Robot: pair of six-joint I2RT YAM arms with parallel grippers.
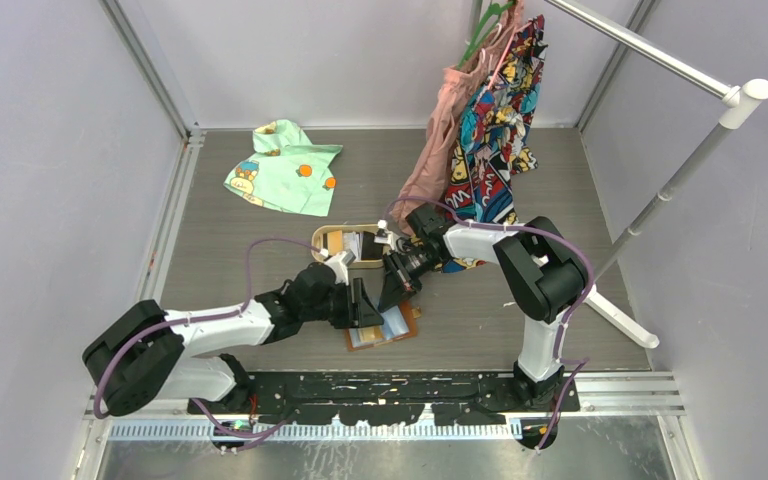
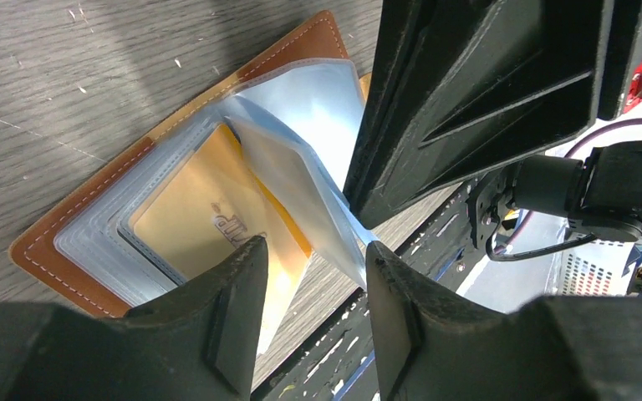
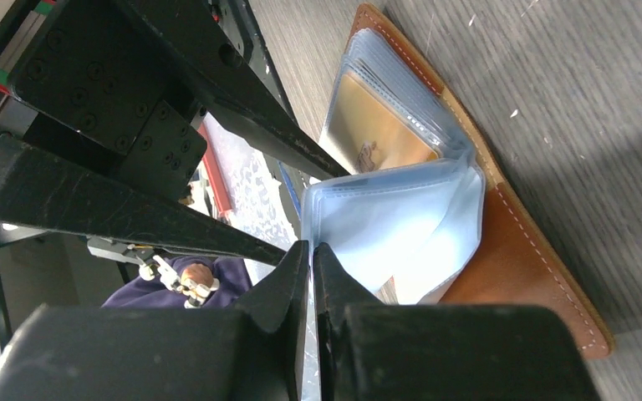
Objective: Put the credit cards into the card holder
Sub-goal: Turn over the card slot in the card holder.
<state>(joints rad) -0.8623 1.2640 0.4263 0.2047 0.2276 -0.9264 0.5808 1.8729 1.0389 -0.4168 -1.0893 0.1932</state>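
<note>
The card holder (image 2: pixel 67 242) lies spread flat on the grey wood-grain table (image 2: pixel 92 83), directly under both grippers. It is a rectangle of smooth tan-brown leather with rounded corners and a line of pale stitching along its edge. Bound into it is a stack of clear, glossy plastic sleeves (image 2: pixel 301 109) with a faint blue tint, their welded seams showing as ribbed borders. A flat, orange-gold card (image 2: pixel 192 225) with a matt face and some lettering sits inside one of the flat sleeves, just ahead of the left gripper (image 2: pixel 316 251) and partly covered by its left finger. The left gripper's black, angular, wedge-shaped fingers (image 2: pixel 226 326) stand spread apart. The limp corner of one raised sleeve hangs into the gap close to the other finger, and whether it touches is unclear. The right gripper (image 3: pixel 311 249) comes in from the opposite side, its fingers pressed together with only a hairline slit between them. It pinches the card holder by the free edge of a raised sleeve, so that the thin sheet bows up in a soft curve away from the leather. Beyond both grippers, well apart from the card holder, a tan oval tray (image 1: pixel 325 240) with a raised rim holds more cards (image 1: pixel 352 243).
</note>
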